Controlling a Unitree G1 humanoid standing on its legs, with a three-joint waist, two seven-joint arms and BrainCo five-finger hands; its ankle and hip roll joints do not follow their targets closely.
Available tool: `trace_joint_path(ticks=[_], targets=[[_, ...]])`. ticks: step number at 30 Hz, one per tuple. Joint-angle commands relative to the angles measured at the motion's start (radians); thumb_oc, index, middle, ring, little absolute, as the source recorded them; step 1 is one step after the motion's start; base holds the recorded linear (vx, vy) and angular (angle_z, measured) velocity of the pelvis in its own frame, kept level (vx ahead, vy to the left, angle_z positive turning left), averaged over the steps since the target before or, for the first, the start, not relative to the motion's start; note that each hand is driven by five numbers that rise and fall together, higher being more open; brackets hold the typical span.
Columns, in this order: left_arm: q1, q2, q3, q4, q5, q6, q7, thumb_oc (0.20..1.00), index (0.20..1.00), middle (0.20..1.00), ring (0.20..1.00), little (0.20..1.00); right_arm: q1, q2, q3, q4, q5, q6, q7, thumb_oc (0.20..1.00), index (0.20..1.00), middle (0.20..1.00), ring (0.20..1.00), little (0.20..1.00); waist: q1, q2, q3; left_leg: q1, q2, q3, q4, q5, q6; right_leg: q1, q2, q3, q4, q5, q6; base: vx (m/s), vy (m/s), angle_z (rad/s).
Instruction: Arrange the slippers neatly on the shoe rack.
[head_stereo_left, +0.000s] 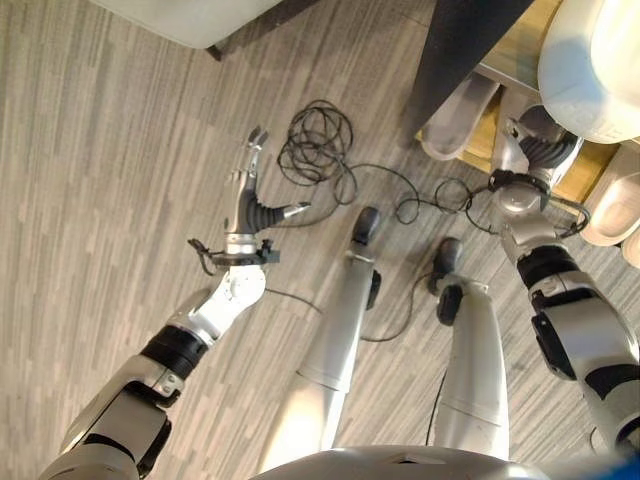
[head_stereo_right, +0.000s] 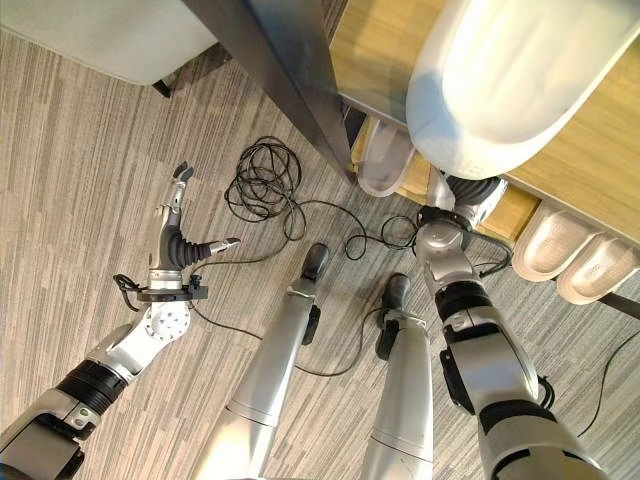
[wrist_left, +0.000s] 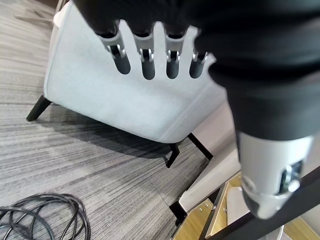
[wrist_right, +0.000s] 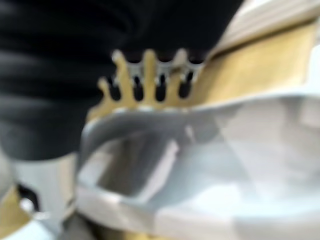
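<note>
Fingers (wrist_left: 148, 65) of the left hand (head_stereo_left: 258, 205) are straight and spread, thumb angled off to the side, holding nothing above the grey striped floor (head_stereo_left: 100, 170). Past those fingertips, in the left wrist view, stands a pale upholstered seat (wrist_left: 125, 105) on dark legs, well apart from the hand.

Over at the right hand (head_stereo_right: 462, 195), the dark ribbed cover reaches into the wooden shoe rack (head_stereo_right: 590, 150), and its fingers (wrist_right: 150, 82) are at the rim of a pale grey slipper (wrist_right: 200, 165) lying on the shelf; they are spread, not curled on it. Right above this hand a white slipper (head_stereo_right: 500, 75) sits on the rack's upper level, hiding the fingertips from the head camera. To the hand's inner side, 1 more pale slipper (head_stereo_right: 385, 160) lies on the lower shelf beside the rack's dark post (head_stereo_right: 290, 70). On the outer side, 2 pale slippers (head_stereo_right: 570, 255) lie next to each other on the same shelf.
</note>
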Motion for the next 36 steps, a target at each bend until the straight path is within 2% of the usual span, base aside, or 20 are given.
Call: trace_joint_path(ticks=[1, 5, 19, 27, 36], targets=[[0.039, 0.014, 0.008, -0.023, 0.020, -0.020, 0.024, 1.000, 1.000, 1.000, 1.000, 1.000, 0.033, 0.002, -0.022, -0.080, 0.000, -0.053, -0.033, 1.000, 1.000, 1.000, 1.000, 1.000, -0.013, 0.046, 0.028, -0.009, -0.006, 0.033, -0.102, -0.011, 0.056, 0.057, 0.033, 0.029, -0.047, 0.015, -0.014, 0.00, 0.000, 0.00], [0.037, 0.019, 0.002, -0.023, 0.019, -0.021, 0.019, 1.000, 1.000, 1.000, 1.000, 1.000, 0.055, 0.006, -0.037, -0.091, 0.021, -0.070, -0.031, 1.000, 1.000, 1.000, 1.000, 1.000, -0.020, 0.055, 0.045, 0.006, -0.004, 0.040, -0.125, -0.001, 0.058, 0.065, 0.031, 0.033, -0.060, 0.024, -0.010, -0.03, 0.027, -0.03], [0.023, 0.017, -0.002, -0.004, 0.023, -0.015, 0.019, 1.000, 1.000, 1.000, 1.000, 1.000, 0.056, 0.038, 0.000, -0.080, 0.043, -0.095, 0.007, 1.000, 1.000, 1.000, 1.000, 1.000, -0.025, 0.060, 0.041, 0.003, 0.000, 0.039, -0.126, 0.000, 0.059, 0.061, 0.032, 0.042, -0.066, 0.029, -0.012, 0.00, 0.002, -0.01], [0.022, 0.013, 0.002, 0.001, 0.029, -0.007, 0.018, 1.000, 1.000, 1.000, 1.000, 1.000, 0.050, 0.059, 0.049, -0.086, 0.029, -0.083, 0.036, 1.000, 1.000, 1.000, 1.000, 1.000, -0.027, 0.056, 0.037, 0.007, 0.003, 0.037, -0.121, -0.005, 0.058, 0.072, 0.035, 0.040, -0.072, 0.030, -0.014, 0.00, 0.000, 0.00], [0.015, 0.002, -0.008, 0.008, 0.034, 0.003, 0.029, 1.000, 1.000, 1.000, 1.000, 1.000, 0.066, 0.101, 0.073, -0.074, 0.063, -0.099, 0.048, 1.000, 1.000, 1.000, 1.000, 1.000, -0.027, 0.053, 0.035, 0.010, 0.004, 0.038, -0.118, -0.008, 0.059, 0.078, 0.041, 0.039, -0.073, 0.028, -0.017, 0.00, 0.000, 0.00]])
